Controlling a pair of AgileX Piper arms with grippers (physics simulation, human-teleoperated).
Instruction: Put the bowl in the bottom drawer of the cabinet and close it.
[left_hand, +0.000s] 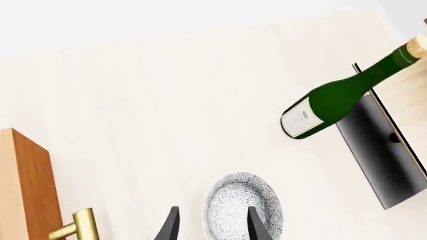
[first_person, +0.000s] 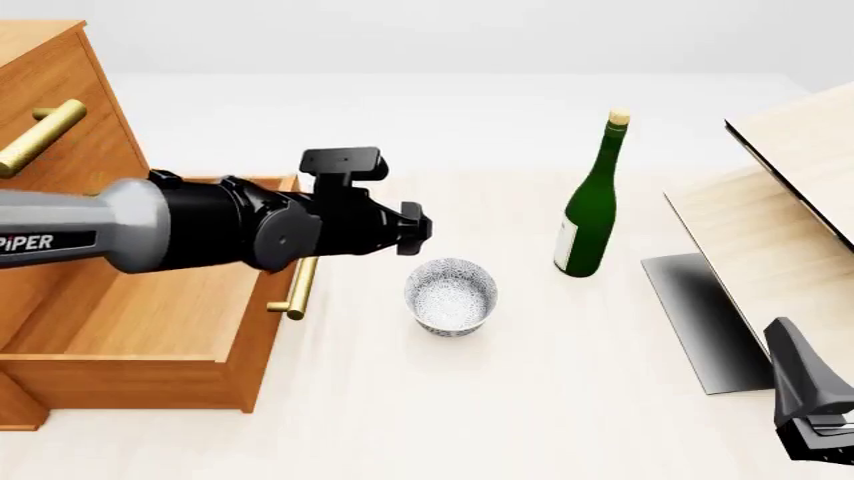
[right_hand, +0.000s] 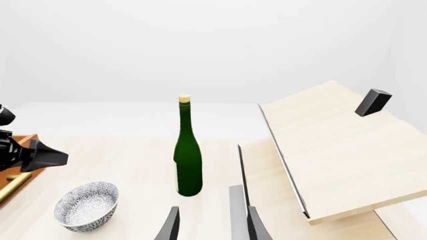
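While seen from the left wrist, the bowl (left_hand: 241, 206) just ahead of the left gripper (left_hand: 212, 227), fingers spread wide, one over its rim, nothing held. From the front: bowl upright on the table (first_person: 534, 400), just beside the pulled-out bottom drawer (first_person: 134, 320); left arm level, far nearer. From the right wrist: right gripper (right_hand: 210, 226) parted, empty, well apart from the bowl.

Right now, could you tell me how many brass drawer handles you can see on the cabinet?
2. One handle sits on an upper drawer at the cabinet's top left; the other handle is on the open bottom drawer, beside the bowl. The left arm may hide another.
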